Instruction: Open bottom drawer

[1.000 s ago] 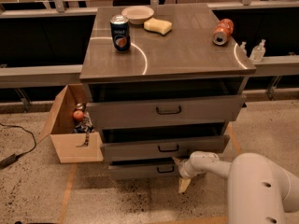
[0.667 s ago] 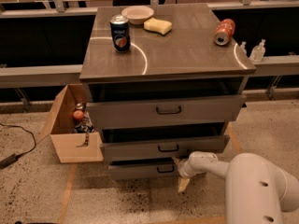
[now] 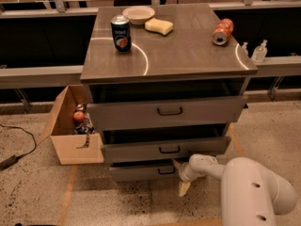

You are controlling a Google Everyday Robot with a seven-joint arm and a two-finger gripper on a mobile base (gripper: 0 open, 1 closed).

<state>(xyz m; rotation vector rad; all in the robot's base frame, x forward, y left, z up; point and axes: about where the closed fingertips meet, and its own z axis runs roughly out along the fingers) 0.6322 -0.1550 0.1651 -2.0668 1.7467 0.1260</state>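
The bottom drawer (image 3: 141, 172) is the narrowest grey front, lowest in the cabinet, with a small dark curved handle (image 3: 166, 171). It stands out a little from the cabinet, as do the two drawers above it. My gripper (image 3: 180, 176) is at the right end of this drawer front, just right of the handle. Its cream fingers (image 3: 184, 188) are spread open, one up by the drawer's top edge and one down near the floor. It holds nothing. My white arm (image 3: 249, 187) reaches in from the lower right.
The middle drawer (image 3: 164, 149) and the top drawer (image 3: 167, 111) sit above. On the cabinet top (image 3: 188, 51) are a soda can (image 3: 122, 33), a bowl (image 3: 138, 14), a sponge (image 3: 158, 26) and a tipped red can (image 3: 222, 31). An open cardboard box (image 3: 70, 126) stands on the floor at the left.
My gripper has stayed at the right end of the bottom drawer front. The drawers have not visibly moved.
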